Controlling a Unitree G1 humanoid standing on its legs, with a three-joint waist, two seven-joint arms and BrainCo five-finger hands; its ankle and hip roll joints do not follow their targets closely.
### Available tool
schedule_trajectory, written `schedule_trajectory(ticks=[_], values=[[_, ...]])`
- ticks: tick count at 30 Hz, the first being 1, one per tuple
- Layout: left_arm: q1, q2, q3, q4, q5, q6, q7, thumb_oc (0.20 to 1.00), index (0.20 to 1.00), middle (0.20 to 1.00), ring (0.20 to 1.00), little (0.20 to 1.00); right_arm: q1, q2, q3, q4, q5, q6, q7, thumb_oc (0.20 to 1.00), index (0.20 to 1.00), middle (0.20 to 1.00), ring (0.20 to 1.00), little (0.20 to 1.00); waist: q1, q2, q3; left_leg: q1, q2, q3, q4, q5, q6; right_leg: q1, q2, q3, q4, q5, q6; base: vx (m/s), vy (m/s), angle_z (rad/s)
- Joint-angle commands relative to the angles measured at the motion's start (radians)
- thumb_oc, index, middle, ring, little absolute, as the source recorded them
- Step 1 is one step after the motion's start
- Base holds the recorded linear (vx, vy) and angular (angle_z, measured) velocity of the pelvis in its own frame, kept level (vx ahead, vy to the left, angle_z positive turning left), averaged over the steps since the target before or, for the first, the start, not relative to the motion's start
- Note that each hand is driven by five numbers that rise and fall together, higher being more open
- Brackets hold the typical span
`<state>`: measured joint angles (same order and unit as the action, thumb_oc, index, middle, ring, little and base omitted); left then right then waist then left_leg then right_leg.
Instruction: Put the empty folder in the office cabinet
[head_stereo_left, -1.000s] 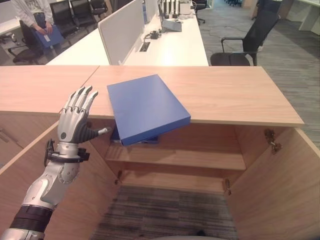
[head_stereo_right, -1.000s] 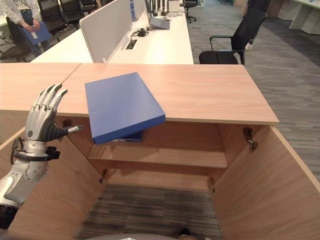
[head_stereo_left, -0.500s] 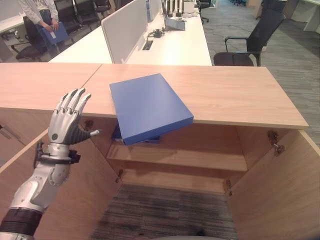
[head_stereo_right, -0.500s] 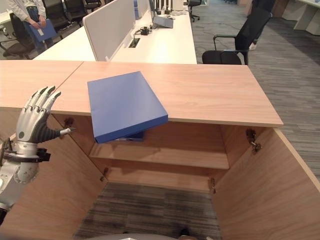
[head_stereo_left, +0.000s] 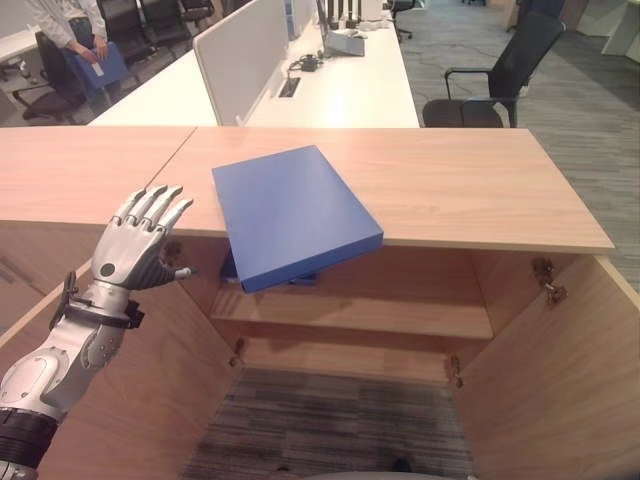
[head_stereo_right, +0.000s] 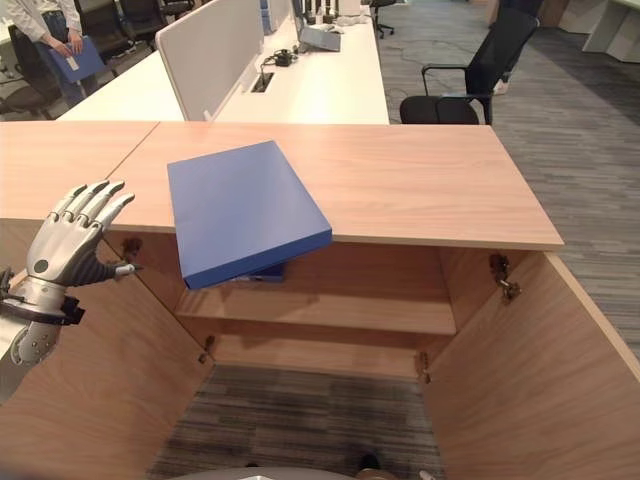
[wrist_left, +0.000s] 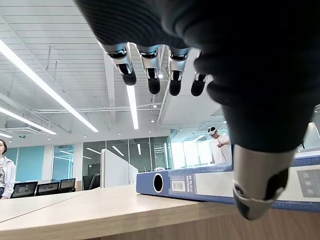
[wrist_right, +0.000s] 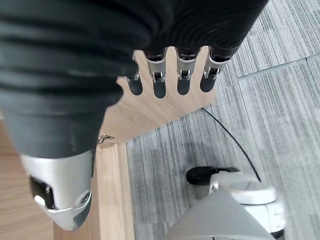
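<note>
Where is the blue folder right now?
The folder lies on the cabinet top, its near corner hanging over the open front, just right of the open left hand.

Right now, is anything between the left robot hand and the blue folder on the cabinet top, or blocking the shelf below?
Nothing visible. The left robot hand hangs open beside the flat blue folder, apart from it. Cabinet doors are open; another blue item lies on the wooden shelf.

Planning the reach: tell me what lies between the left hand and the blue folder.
Nothing: in the left eye view, bare cabinet top separates the open left hand from the folder.
</note>
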<state>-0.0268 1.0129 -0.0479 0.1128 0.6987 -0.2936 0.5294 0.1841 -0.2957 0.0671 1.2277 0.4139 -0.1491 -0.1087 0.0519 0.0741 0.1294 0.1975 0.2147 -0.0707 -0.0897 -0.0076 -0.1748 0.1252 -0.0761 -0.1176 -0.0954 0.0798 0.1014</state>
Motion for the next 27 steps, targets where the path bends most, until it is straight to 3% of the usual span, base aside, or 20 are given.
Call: schedule_trajectory(ticks=[1,10,27], values=[[-0.064,0.083,-0.011,-0.024,0.028,-0.009,0.013,1.000,1.000,1.000,1.000,1.000,-0.051,-0.007,-0.022,0.010,0.056,-0.029,0.000,1.000,1.000,1.000,1.000,1.000,-0.031,-0.029,0.013,-0.113,0.022,0.001,0.027,0.140,-0.032,0.130,-0.032,0.002,0.075,-0.184,0.059,0.00,0.000,0.00],[-0.124,0.105,-0.058,-0.056,0.026,-0.024,-0.010,1.000,1.000,1.000,1.000,1.000,-0.060,-0.012,-0.027,0.024,0.069,-0.022,0.007,1.000,1.000,1.000,1.000,1.000,-0.039,-0.022,0.012,-0.105,0.021,0.009,0.027,0.138,-0.029,0.131,-0.034,0.010,0.078,-0.186,0.061,0.00,0.000,0.00],[-0.191,0.016,-0.115,-0.092,-0.030,-0.041,-0.051,1.000,1.000,1.000,1.000,1.000,-0.068,0.007,-0.040,0.030,0.106,-0.013,0.006,1.000,1.000,1.000,1.000,1.000,-0.055,-0.026,0.010,-0.093,0.018,0.024,0.023,0.131,-0.024,0.133,-0.039,0.020,0.073,-0.182,0.063,0.00,0.003,-0.02]])
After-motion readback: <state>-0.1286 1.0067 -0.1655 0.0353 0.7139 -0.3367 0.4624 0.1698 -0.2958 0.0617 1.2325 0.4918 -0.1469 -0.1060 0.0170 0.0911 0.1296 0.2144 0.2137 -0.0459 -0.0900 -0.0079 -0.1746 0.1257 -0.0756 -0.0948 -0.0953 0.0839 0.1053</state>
